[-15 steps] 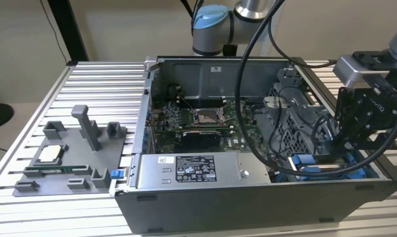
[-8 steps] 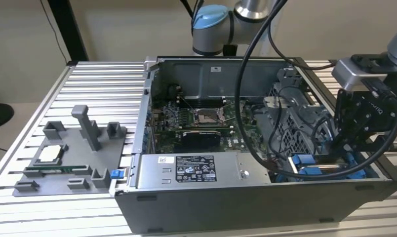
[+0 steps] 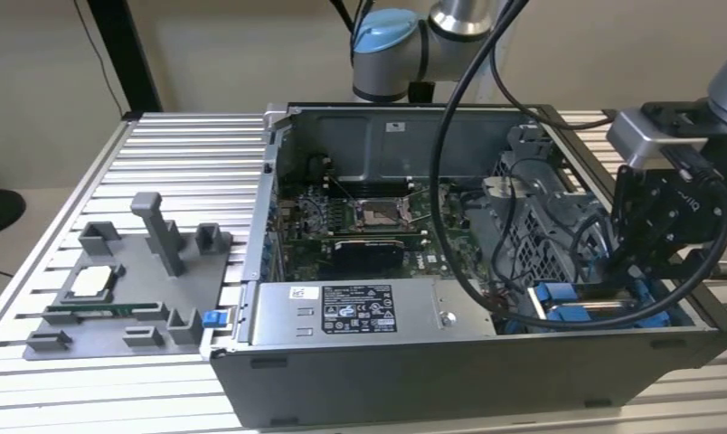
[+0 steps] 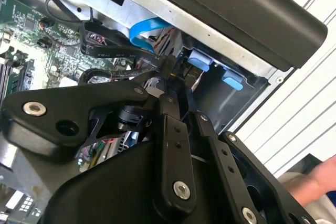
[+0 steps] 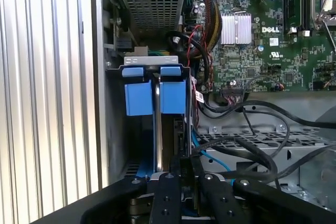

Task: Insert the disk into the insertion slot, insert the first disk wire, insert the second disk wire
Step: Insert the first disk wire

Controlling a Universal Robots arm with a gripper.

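The disk sits on edge in the insertion slot (image 5: 111, 129) at the case's front corner, on the exterior view's right. Its two bright blue carrier tabs (image 5: 157, 90) stick up, with a thin silver edge (image 5: 157, 129) between them. The blue carrier (image 3: 580, 312) can be seen in the exterior view too. My gripper (image 5: 184, 174) hangs right beside the disk, its black fingers (image 5: 167, 192) close together on a dark connector of a disk wire (image 5: 181, 140). In the second wrist view the gripper (image 4: 178, 90) points at the blue tabs (image 4: 199, 59). A blue flat wire (image 5: 202, 148) runs alongside.
The grey power-supply box (image 3: 345, 312) lies next to the slot, with the motherboard (image 3: 363, 226) behind it. A perforated cage (image 3: 544, 226) and black cables (image 5: 262, 119) crowd the gripper. A grey fixture (image 3: 122, 289) stands on the ridged table. A person's hand (image 4: 315, 182) is near the case.
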